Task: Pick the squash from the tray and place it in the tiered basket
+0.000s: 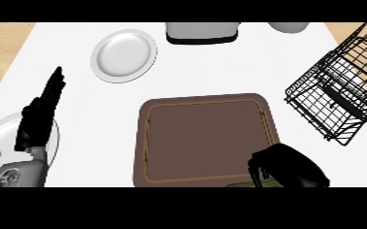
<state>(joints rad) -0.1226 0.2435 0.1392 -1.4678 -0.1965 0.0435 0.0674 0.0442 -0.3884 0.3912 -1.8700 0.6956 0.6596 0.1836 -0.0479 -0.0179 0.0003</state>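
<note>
Head view. Counter: white top, wooden strips showing at 10 and 2 o'clock.

Tray: brown, rounded square with a thin raised inner rim, just below centre, running to the lower edge of the scene.

Squash: dark green, only a sliver visible at 5 o'clock, at the tray's near right corner, mostly hidden under the right hand.

Right hand: black, at 5 o'clock over the tray's near right corner, fingers curled down round the squash, grasping it.

Basket: black wire, tiered, at 3 o'clock, right of the tray and apart from it, cut by the right edge.

Left hand: black, at 9 o'clock near the left edge, fingers straight and pointing up the view, released, holding nothing, resting.

Plate: white, round, at 11 o'clock, above and left of the tray, well apart from it.

Second plate: white, at 8 o'clock, partly under the left hand and cut by the left edge.

Grey item: black base, at 12 o'clock on the far edge; cannot tell what it is.

Grey round item: at 1 o'clock, cut by the top.
</note>
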